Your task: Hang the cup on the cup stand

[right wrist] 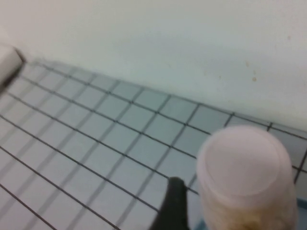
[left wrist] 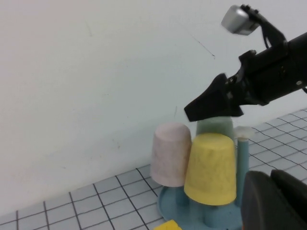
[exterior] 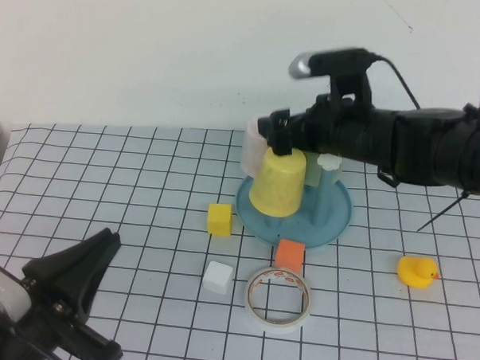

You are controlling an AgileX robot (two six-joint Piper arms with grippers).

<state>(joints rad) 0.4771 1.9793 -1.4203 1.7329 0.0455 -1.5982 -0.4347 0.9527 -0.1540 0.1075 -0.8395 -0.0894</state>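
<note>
Gridded white counter (exterior: 143,200), spread under everything, backed by a plain pale wall. Right arm (exterior: 433,144), black and bulky, reached in from the right above the cup stand, small silver camera on its wrist. Right hand (exterior: 279,135) hovered just over the yellow cup, fingers spread wide and gripping nothing. Left hand (exterior: 85,261) parked high at the near left corner, well apart from the stand, fingers pressed together and empty. Cup stand (exterior: 338,220), light blue round dish, sat toward the far middle of the counter, one bare peg with a white flower knob (exterior: 329,161) standing upright beside the cups. Yellow cup (exterior: 278,182) hung upside down on a peg at the stand's near side, slightly tilted. Pale pink cup (left wrist: 170,153) inverted on a peg just beside and behind it; mint green cup (left wrist: 215,126) behind both, mostly hidden. Tape ring (exterior: 279,298) lay flat near the stand's front. Rubber duck (exterior: 416,271) off to the right. Yellow block (exterior: 219,219), orange block (exterior: 289,255) and white block (exterior: 218,275) scattered close to the dish.
</note>
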